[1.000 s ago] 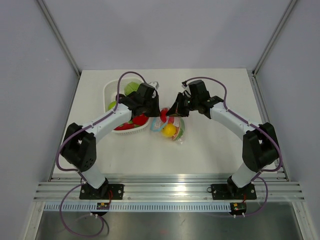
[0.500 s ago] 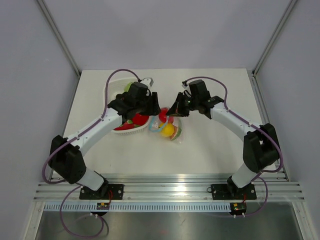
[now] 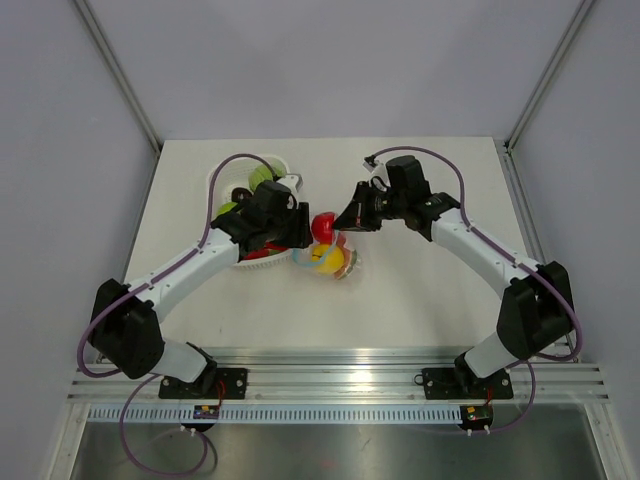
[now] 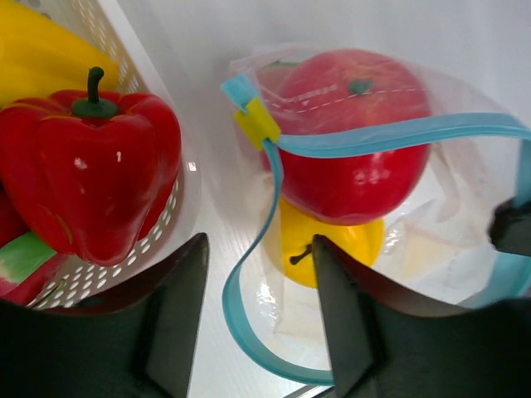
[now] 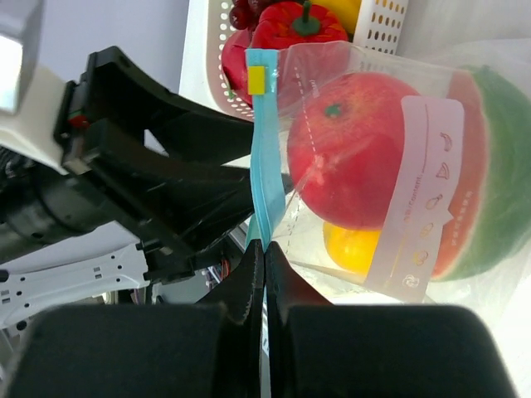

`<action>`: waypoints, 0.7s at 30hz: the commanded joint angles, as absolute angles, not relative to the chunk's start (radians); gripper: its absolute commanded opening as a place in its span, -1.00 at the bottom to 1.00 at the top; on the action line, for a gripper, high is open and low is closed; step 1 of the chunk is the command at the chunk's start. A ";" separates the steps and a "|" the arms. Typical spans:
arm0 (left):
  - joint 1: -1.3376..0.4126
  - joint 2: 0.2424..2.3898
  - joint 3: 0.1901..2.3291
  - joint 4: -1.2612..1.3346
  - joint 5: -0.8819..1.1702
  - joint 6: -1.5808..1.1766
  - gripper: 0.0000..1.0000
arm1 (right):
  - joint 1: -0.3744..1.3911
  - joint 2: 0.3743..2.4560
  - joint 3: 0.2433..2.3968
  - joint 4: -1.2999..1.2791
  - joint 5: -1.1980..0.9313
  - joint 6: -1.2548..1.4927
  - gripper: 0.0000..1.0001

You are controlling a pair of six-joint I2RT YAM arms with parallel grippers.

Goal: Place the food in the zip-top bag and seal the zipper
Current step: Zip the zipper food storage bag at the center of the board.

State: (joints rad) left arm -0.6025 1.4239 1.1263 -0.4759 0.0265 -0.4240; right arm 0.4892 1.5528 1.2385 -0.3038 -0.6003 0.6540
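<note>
Three toy foods sit inside one small see-through plastic bag (image 4: 431, 240): one shiny round red fruit (image 5: 353, 157), one smaller yellow fruit (image 4: 348, 245) under it, and one watermelon slice (image 5: 489, 174) with a green rind. One thin light-blue zipper strip (image 4: 398, 137) runs along the bag's mouth, with one little yellow tab (image 4: 257, 123) at its end. The bag is crinkly and shiny, and a white printed patch shows on its side. In the left wrist view the two halves of the strip are apart and make a wide loop, so the mouth is open there. The bag rests on the white table (image 3: 420, 300), just beside one white basket with slots (image 3: 214, 186), between the two grippers.

The right gripper (image 5: 264, 257) has its fingers pressed together on the blue strip, pinching it a little way along from the yellow tab. The left gripper (image 4: 259, 245) has its fingers about half open with nothing in them. The loop of blue strip lies under the gap, and I cannot tell if it touches.

In the basket lie one red bell pepper (image 4: 87, 174), one yellow piece (image 4: 33, 50), some dark grapes (image 5: 241, 12) and green food (image 3: 262, 176).
</note>
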 commanded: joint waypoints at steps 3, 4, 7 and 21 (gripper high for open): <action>-0.607 1.414 1.097 -0.400 0.054 -0.423 -0.22 | 0.485 1.489 1.230 -0.298 -0.647 0.614 -1.00; -0.607 1.417 1.097 -0.387 0.070 -0.425 -0.29 | 0.483 1.489 1.227 -0.299 -0.647 0.612 -1.00; -0.607 1.440 1.097 -0.371 0.092 -0.428 -0.75 | 0.483 1.489 1.226 -0.301 -0.653 0.609 -1.00; -0.609 1.459 1.124 -0.310 0.219 -0.566 -1.00 | 0.449 1.525 1.371 -0.521 -0.384 0.438 -0.99</action>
State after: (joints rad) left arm -0.6033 1.4448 1.0973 -0.3981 0.1455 -0.4831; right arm 0.4660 1.5196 1.2484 -0.4465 -0.5365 0.5400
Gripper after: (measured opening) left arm 0.009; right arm 0.010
